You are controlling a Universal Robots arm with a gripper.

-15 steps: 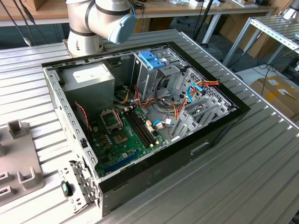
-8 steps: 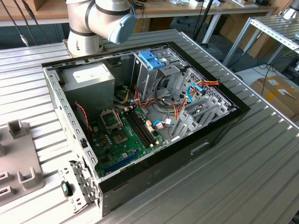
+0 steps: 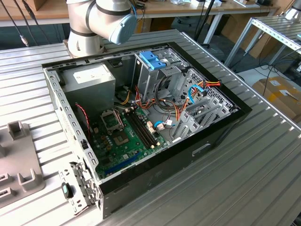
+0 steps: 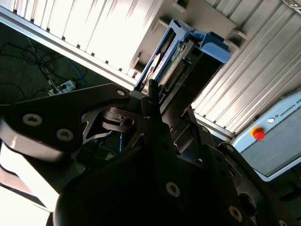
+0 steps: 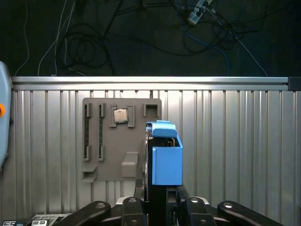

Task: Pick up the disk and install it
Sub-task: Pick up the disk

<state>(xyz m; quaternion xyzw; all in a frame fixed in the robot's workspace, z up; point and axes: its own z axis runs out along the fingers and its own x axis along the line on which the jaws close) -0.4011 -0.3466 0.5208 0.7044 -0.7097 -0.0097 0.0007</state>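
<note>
The jaws clasp the disk (image 5: 167, 162) edge-on, its lower end apparently hidden between them.

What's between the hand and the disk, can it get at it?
Likely yes. In the first wrist view the disk sits edge-on, directly ahead of the hand, with nothing between them. The grey tray lies behind it, out of the way.
</note>
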